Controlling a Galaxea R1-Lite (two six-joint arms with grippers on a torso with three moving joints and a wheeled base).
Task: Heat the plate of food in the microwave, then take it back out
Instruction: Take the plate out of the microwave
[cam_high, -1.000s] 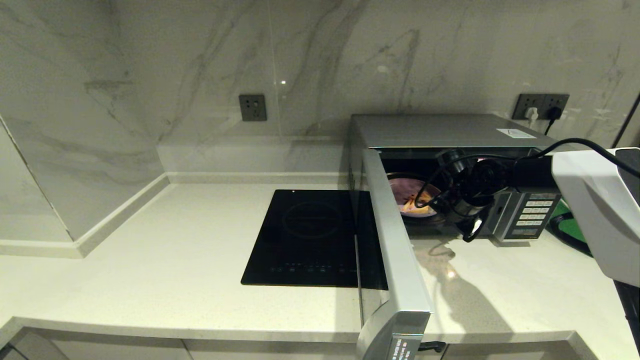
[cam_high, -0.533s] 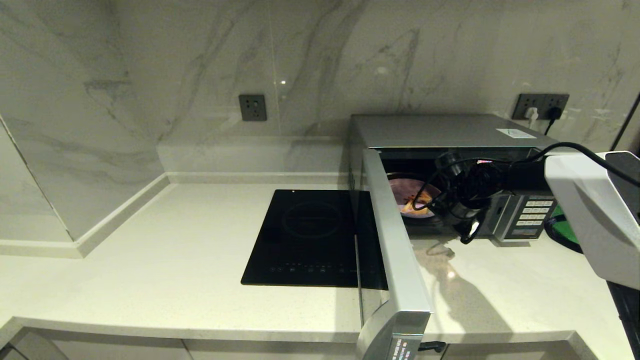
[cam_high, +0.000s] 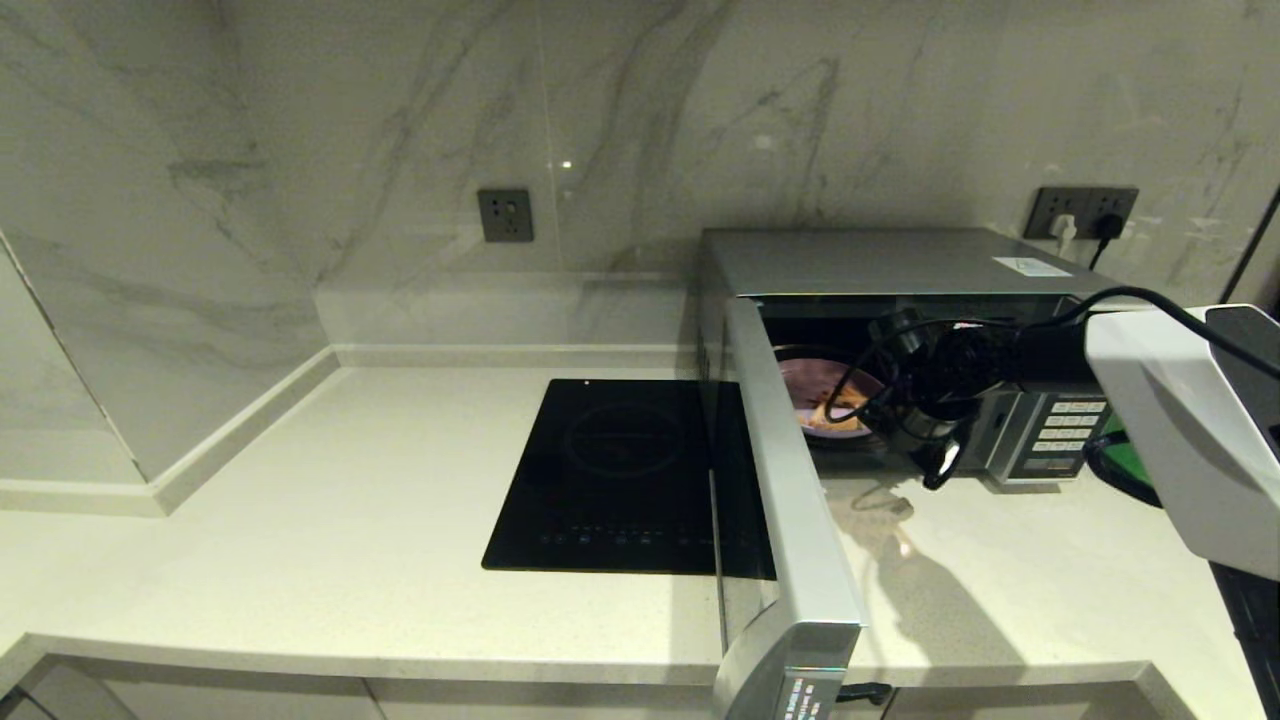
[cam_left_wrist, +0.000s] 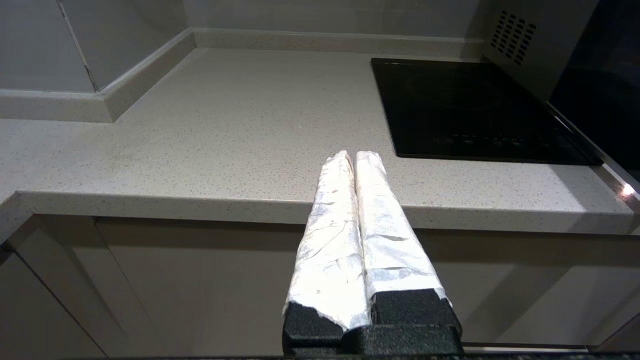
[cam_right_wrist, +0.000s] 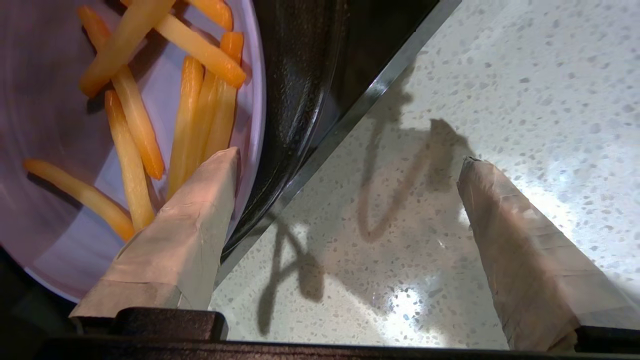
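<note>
The right tool (cam_right_wrist: 345, 165) is held at the mouth of the microwave (cam_high: 890, 262), its fingers spread wide and gripping nothing. One finger (cam_right_wrist: 185, 220) overlaps the near rim of the plate of food (cam_right_wrist: 55, 120), which lies on the dark turntable inside the cavity; the other finger is seen over the desk (cam_right_wrist: 525, 75) in front of the oven. The door (cam_high: 790, 500) stands fully open. Whether heating is already done cannot be told; the plate has yet to be gripped and carried out. The left tool (cam_left_wrist: 356, 157) is parked closed and empty at the desk's front edge, well apart from the microwave.
</note>
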